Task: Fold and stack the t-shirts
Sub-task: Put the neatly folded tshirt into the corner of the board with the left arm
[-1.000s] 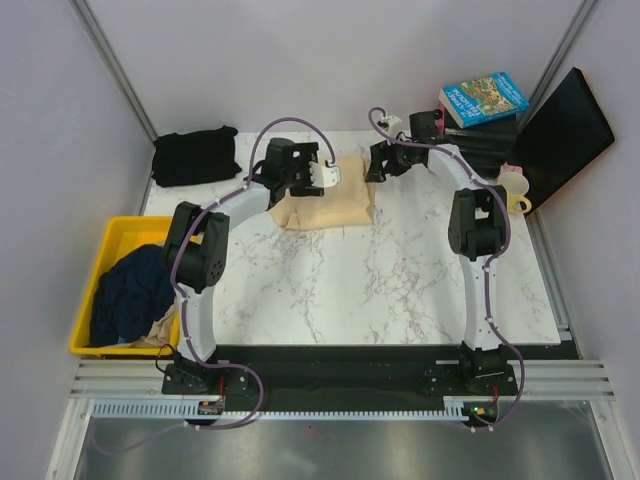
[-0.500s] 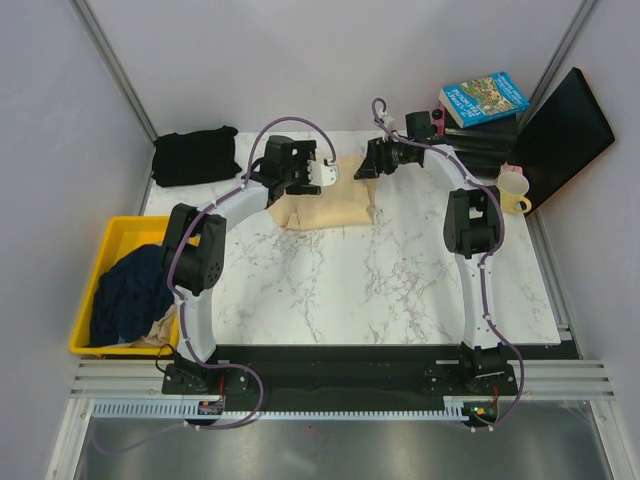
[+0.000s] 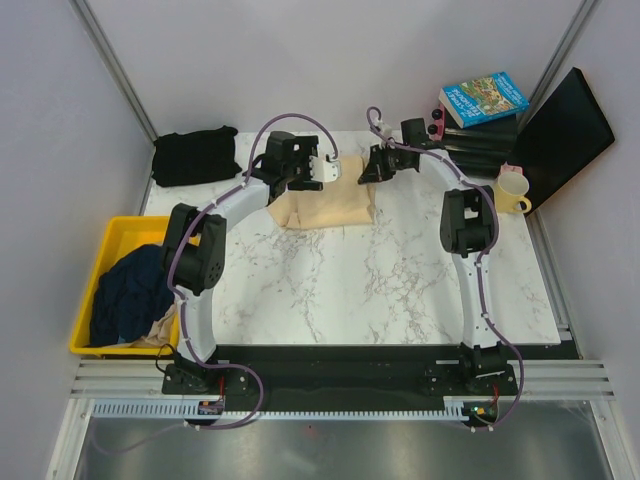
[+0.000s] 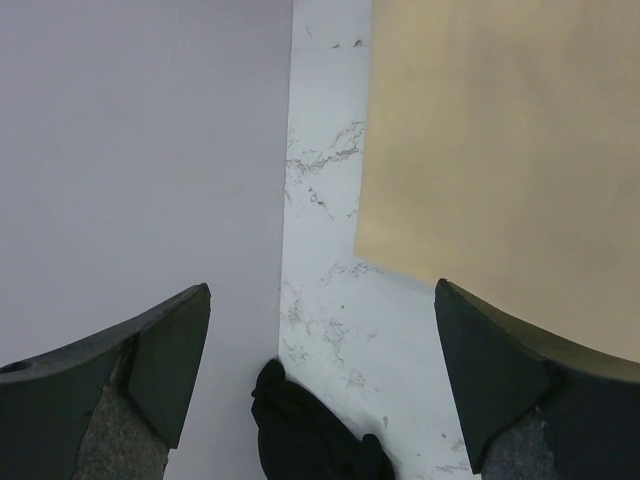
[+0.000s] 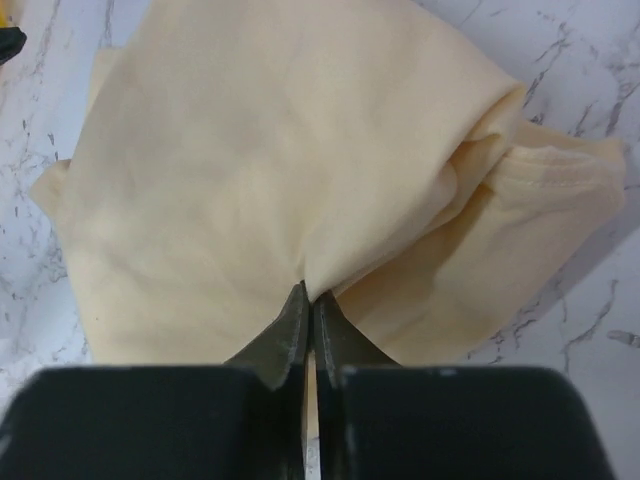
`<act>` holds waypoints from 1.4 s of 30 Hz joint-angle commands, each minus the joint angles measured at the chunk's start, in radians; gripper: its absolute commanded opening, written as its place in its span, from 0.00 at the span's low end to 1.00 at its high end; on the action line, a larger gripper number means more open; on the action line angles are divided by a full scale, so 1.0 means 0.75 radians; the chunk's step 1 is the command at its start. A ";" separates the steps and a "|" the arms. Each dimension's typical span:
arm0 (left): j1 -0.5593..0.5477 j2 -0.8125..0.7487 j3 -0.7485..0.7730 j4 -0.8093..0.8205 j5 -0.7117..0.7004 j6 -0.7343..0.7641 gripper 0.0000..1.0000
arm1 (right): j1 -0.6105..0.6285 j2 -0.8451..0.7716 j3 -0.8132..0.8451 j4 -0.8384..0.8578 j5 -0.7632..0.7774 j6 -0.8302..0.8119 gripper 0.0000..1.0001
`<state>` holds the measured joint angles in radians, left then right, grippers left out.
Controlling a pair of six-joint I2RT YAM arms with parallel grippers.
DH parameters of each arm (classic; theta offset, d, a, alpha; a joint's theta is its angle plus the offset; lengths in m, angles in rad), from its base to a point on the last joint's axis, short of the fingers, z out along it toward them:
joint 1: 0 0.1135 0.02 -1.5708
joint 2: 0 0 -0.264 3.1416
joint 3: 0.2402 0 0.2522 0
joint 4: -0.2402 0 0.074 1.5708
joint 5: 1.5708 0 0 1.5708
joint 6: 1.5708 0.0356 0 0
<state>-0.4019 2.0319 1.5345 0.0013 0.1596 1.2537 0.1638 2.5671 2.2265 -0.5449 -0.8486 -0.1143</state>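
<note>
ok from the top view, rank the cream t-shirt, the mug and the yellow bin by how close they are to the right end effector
Measured from the right end effector in the top view:
1. cream t-shirt: pinched in it, at the far middle.
2. mug: off to the right side.
3. yellow bin: far left, on the near side.

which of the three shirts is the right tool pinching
The cream-yellow shirt, pinched by the right tool. The black shirt lies far left, the navy shirt in the yellow bin.

Overhead, wrist close-ups; cream t-shirt (image 3: pixel 325 205) shared
</note>
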 commanded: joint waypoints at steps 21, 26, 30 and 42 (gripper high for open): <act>-0.037 -0.005 -0.025 0.064 0.026 -0.017 1.00 | -0.010 -0.279 -0.130 -0.081 0.311 -0.300 0.00; -0.039 0.001 -0.017 0.070 0.022 -0.013 1.00 | -0.010 -0.302 -0.207 -0.073 0.413 -0.351 0.00; -0.041 -0.001 -0.023 0.070 0.014 -0.009 1.00 | -0.010 -0.312 -0.267 -0.063 0.532 -0.392 0.00; -0.014 0.093 0.099 0.007 -0.131 -0.127 1.00 | -0.010 -0.361 -0.138 -0.094 0.637 -0.461 0.70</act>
<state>-0.4263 2.0491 1.5192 0.0212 0.1215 1.2385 0.1596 2.3833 2.0254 -0.6182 -0.3931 -0.4442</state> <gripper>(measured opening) 0.993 0.674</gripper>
